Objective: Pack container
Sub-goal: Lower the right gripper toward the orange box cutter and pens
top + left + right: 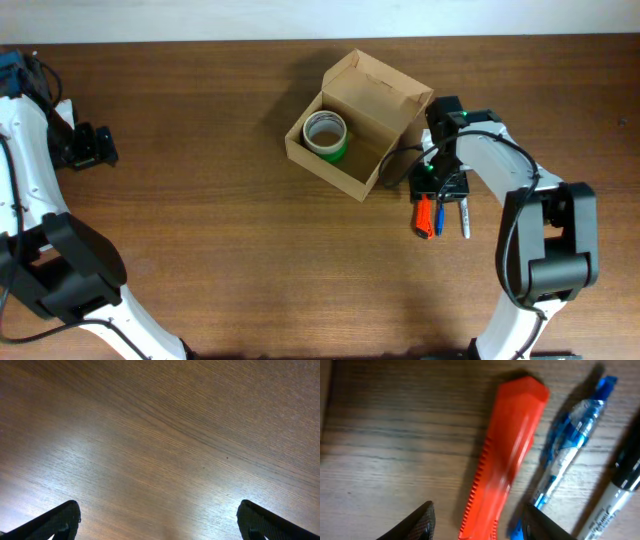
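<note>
Tan cardboard container [385, 95] stands open on the table [160, 435], with a green tape roll [326, 135] inside it, seen only from overhead. Just right of the container hangs the right gripper [480, 520]. Its wrist view shows the jaws parted astride an orange box cutter [510, 445] with gaps on both sides, and a blue pen [570, 445] and a marker [620, 485] alongside. Far left of the container, the left gripper [160, 520] gapes wide over the wood.

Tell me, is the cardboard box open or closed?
Open. The box has its lid flap standing up at the back, and a green tape roll shows inside.
</note>
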Controlling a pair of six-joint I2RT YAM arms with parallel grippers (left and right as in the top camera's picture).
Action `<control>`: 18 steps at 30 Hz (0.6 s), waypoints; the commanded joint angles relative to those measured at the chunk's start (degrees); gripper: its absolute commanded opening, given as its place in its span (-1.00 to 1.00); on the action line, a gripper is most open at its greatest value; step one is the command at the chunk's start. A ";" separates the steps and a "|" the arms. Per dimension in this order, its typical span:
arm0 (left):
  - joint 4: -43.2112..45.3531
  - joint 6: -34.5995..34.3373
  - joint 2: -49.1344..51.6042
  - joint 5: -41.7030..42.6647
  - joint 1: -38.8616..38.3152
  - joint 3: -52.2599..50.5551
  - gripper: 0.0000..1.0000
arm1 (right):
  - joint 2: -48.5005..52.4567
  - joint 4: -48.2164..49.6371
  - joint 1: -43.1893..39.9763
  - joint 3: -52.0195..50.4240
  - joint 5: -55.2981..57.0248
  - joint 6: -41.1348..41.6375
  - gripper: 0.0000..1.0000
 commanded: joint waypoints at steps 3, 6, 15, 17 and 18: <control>0.11 0.87 0.50 0.44 0.11 -0.48 1.00 | 0.22 2.03 0.98 -0.26 -0.46 1.20 0.11; 0.11 0.87 0.50 0.44 0.11 -0.48 1.00 | 0.22 2.51 1.01 -0.26 0.11 1.18 0.12; 0.11 0.87 0.50 0.44 0.11 -0.48 1.00 | 0.24 4.37 1.01 -4.02 0.35 1.18 0.11; 0.11 0.87 0.50 0.44 0.11 -0.48 1.00 | 0.24 5.38 1.01 -5.57 0.33 1.18 0.12; 0.11 0.87 0.50 0.44 0.11 -0.48 1.00 | 0.24 5.77 1.01 -6.16 0.35 1.18 0.11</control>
